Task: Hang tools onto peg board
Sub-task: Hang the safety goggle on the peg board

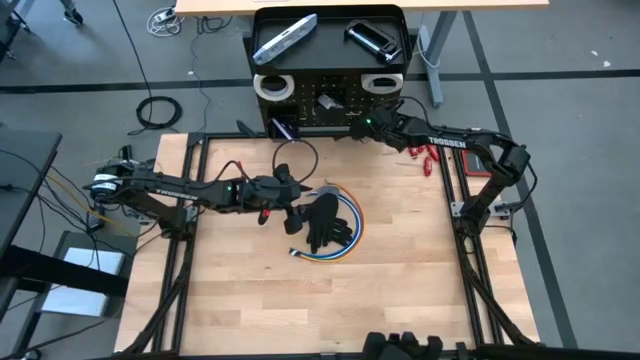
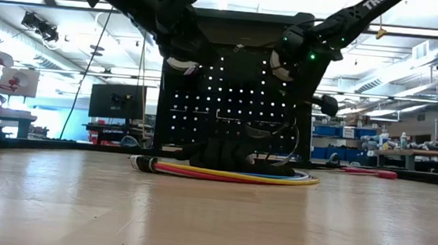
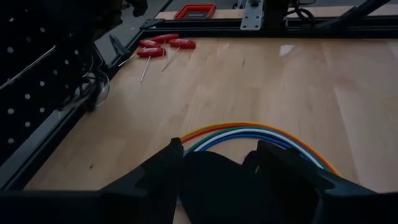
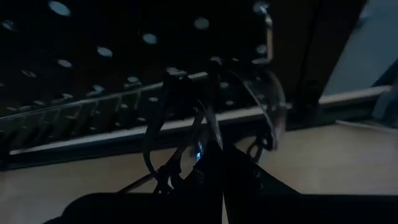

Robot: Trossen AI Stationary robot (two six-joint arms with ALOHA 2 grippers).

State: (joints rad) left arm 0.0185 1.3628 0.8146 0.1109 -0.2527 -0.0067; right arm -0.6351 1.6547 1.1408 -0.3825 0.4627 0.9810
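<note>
Nearest the front edge, the pale wooden slatted worktop (image 1: 300, 300) carries nothing but bare boards. At mid-worktop lies a flat coil of multi-coloured cables in orange, green, white and blue (image 1: 345, 235), with a pair of black fabric gloves (image 1: 325, 222) heaped on it; these sit loose, apparently not yet dealt with. The left tool (image 1: 292, 213) hangs directly over the gloves, its two dark fingers (image 3: 158, 180) about half open either side of the black fabric with nothing gripped, a stance that reads as readiness to close on the gloves or the coil. Further back on the right side, four small red-handled drivers with thin steel shafts (image 1: 425, 155) lie together on the worktop near the frame rail, still awaiting hanging. At the far edge stands the black upright perforated metal peg board (image 1: 330, 105), its holes lit from behind in the low view. The right tool (image 1: 355, 130) is pressed up against the board's lower face, fingers fully closed on a thin bent wire item (image 4: 211, 124) whose exact kind cannot be told; it is held at hole level, presumably to hook it in. Already on the board: two white tape rolls (image 1: 272, 86) at the upper corners. On the shallow black top tray rest a silver-grey flat bar (image 1: 285, 38) and a black clamp (image 1: 372, 40), stored flat rather than hung.
</note>
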